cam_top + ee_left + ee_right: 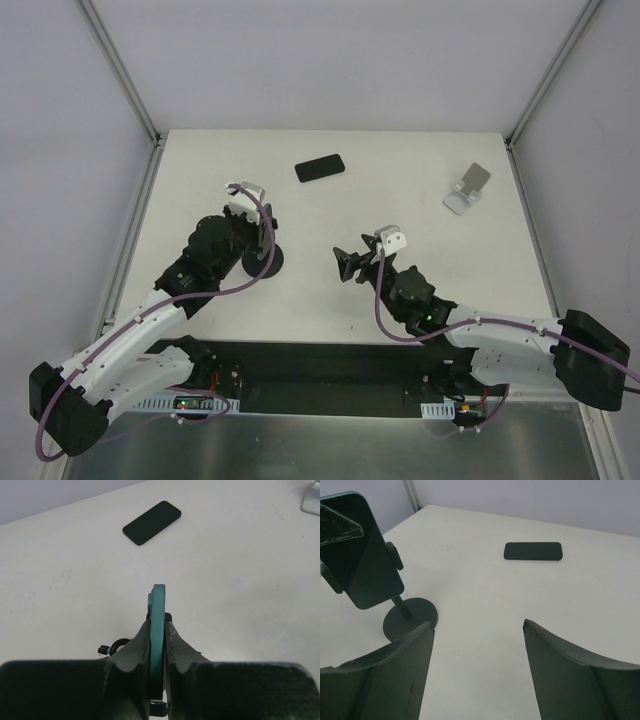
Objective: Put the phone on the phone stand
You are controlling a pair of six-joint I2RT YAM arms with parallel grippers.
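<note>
A black slab lies flat at the table's (pixel 400 150) 12 o'clock, with the silver phone stand (pixel 467 188) well apart at 2 o'clock. The right gripper (pixel 477 625), jaws wide and empty, faces the slab. The left gripper (pixel 158 622) is clamped on the teal-edged phone at the black round-based holder (pixel 410 616), apparently setting it in place.

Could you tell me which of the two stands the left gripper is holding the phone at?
The black round-based holder: the left gripper is shut on the teal-edged phone in it. The silver stand is well apart from it, untouched.
</note>
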